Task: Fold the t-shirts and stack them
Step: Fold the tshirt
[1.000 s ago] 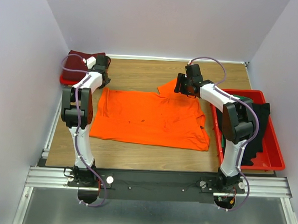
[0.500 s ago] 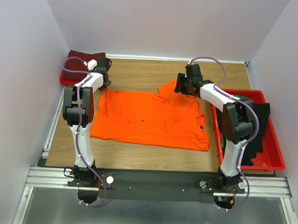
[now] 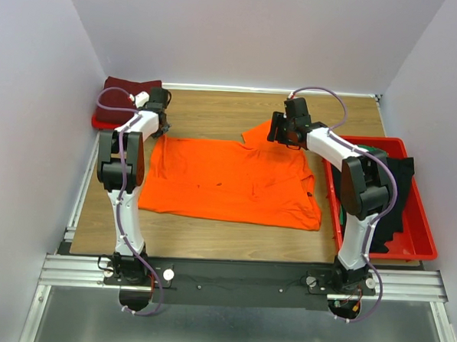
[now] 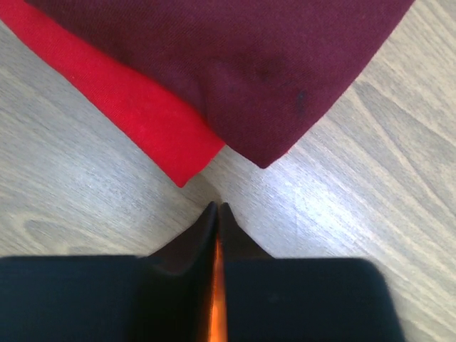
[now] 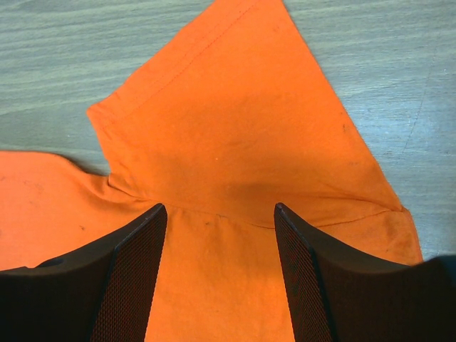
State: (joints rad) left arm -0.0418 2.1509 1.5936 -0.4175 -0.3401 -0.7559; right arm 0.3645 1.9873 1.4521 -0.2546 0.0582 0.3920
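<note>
The orange t-shirt (image 3: 228, 179) lies flat in the middle of the table (image 3: 216, 109). At its upper left corner, the left gripper (image 4: 217, 208) is pinched tight on a thin bit of orange cloth. The right gripper (image 5: 219, 214) hangs wide open over the upper right sleeve. A dark maroon t-shirt (image 3: 129, 88) sits far upper left.

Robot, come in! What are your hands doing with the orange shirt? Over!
Left hand shut on edge of orange shirt. Right hand open, over its sleeve. Shirt flat, not folded yet. Maroon shirt ahead of left hand.
</note>
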